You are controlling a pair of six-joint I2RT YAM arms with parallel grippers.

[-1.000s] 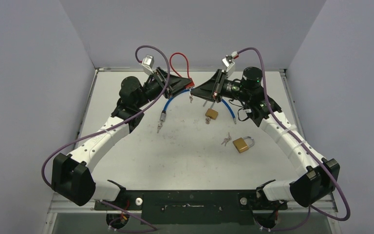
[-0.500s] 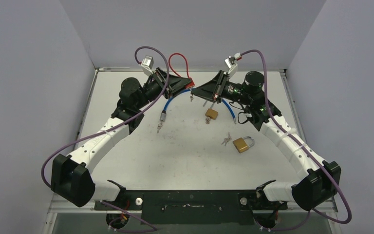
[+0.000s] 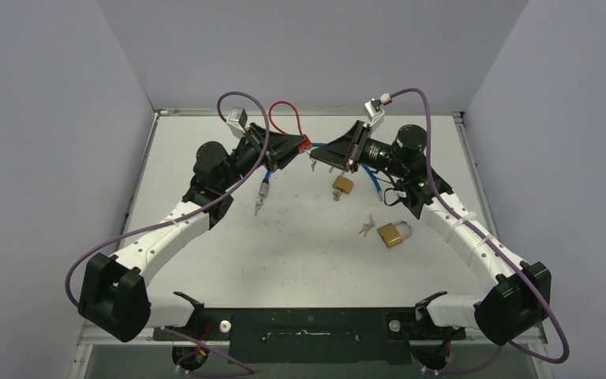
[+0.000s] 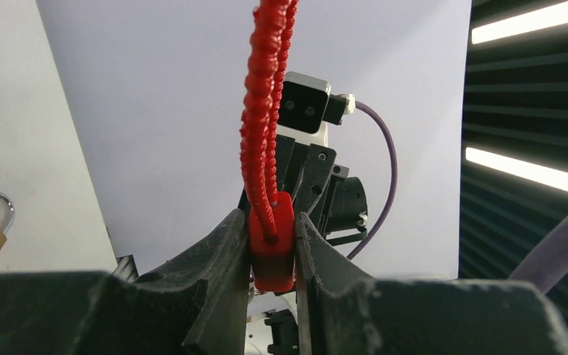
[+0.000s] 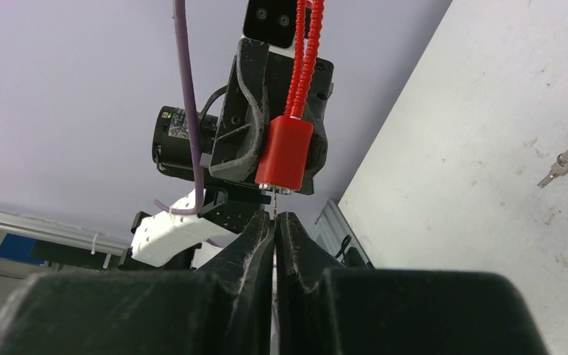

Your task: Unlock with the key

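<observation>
Left gripper (image 4: 270, 231) clamps the red plastic cable-lock body (image 4: 271, 259) mid-air. Right gripper (image 5: 275, 220) is pinched tight on the small metal key (image 5: 274, 203), tip right at the keyhole in the body's underside; depth unclear. Red coiled cable (image 4: 265, 111) looks seated at both ends, so it's not unlocked: full insertion and the turn are left to do

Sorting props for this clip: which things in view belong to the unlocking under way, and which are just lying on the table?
In use: red cable lock, clamped in the left fingers; key, pinched in the right fingers under the lock.
Lying about: blue cable lock; small brass padlock; larger brass padlock with loose keys beside it.
</observation>
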